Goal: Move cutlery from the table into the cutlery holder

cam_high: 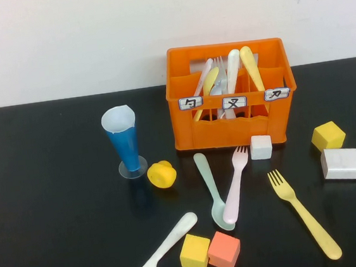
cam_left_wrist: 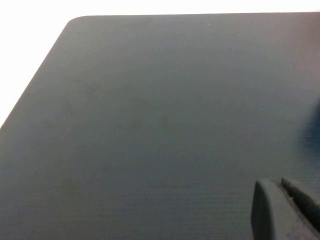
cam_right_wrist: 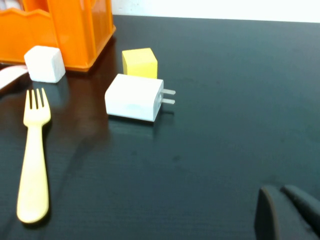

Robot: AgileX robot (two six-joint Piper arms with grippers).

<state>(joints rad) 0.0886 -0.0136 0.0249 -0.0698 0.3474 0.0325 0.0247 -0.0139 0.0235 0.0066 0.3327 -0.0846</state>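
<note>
The orange cutlery holder (cam_high: 187,126) stands at the back of the black table (cam_high: 47,217) with several utensils upright in it. In front of it lie a mint spoon (cam_high: 211,190) and a pink fork (cam_high: 236,185), touching at their near ends. A yellow fork (cam_high: 304,212) lies to their right and a cream-white knife (cam_high: 162,253) lies near the front edge. The right wrist view shows the yellow fork (cam_right_wrist: 33,165) and a corner of the holder (cam_right_wrist: 75,30). My left gripper (cam_left_wrist: 280,182) is shut and empty over bare table. My right gripper (cam_right_wrist: 280,189) is shut and empty, right of the yellow fork. Neither gripper shows in the high view.
A blue cone cup (cam_high: 124,142) and a yellow round toy (cam_high: 162,174) stand left of the holder. A white cube (cam_high: 261,146), a yellow cube (cam_high: 328,135) and a white plug adapter (cam_high: 342,163) sit to the right. A yellow block (cam_high: 195,252) and an orange block (cam_high: 224,251) sit at the front.
</note>
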